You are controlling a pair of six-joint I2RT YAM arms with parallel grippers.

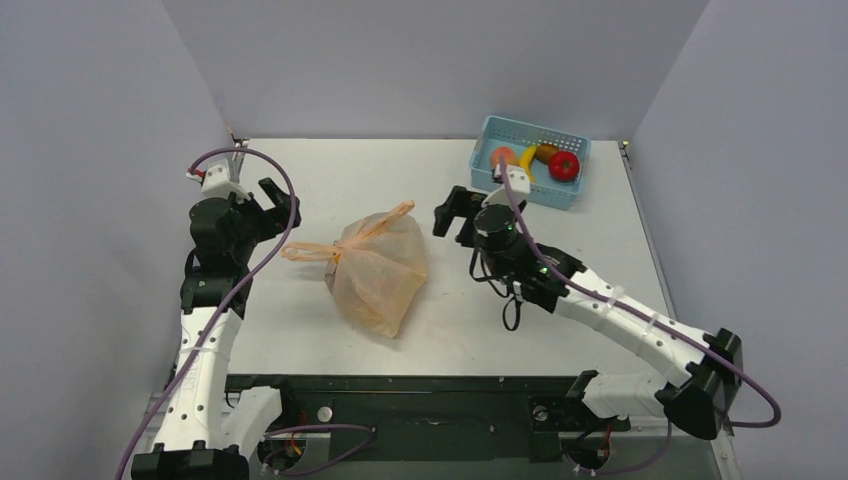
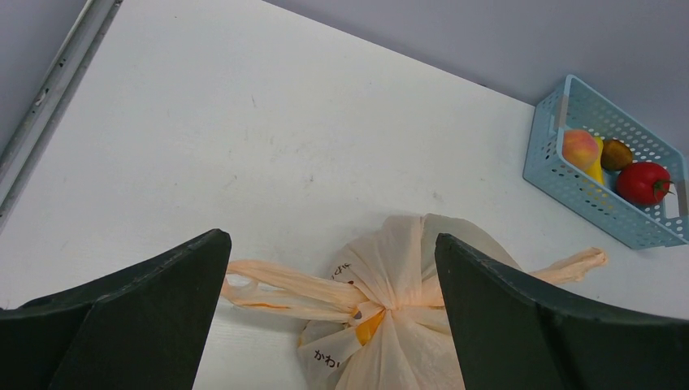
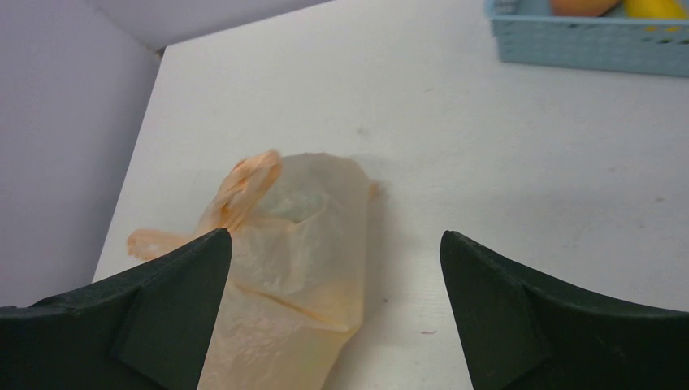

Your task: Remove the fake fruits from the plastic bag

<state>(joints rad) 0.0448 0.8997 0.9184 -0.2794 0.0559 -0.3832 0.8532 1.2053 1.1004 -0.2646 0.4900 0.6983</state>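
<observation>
Plastic bag (image 1: 378, 268), knotted shut, lies between the left gripper (image 1: 283, 205) and right gripper (image 1: 447, 218), touching neither. Both jaws stand wide, empty. A yellow patch (image 2: 370, 327) inside may be fruit.

The left arm (image 1: 205, 330) stands at the left side, wrist bent rightward, jaws spread wide and empty. The right arm (image 1: 612, 306) stretches from the near right toward the middle, jaws equally wide.

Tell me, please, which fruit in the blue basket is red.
The round red fruit at the basket's right end; the others are peach, yellow and brown.
</observation>
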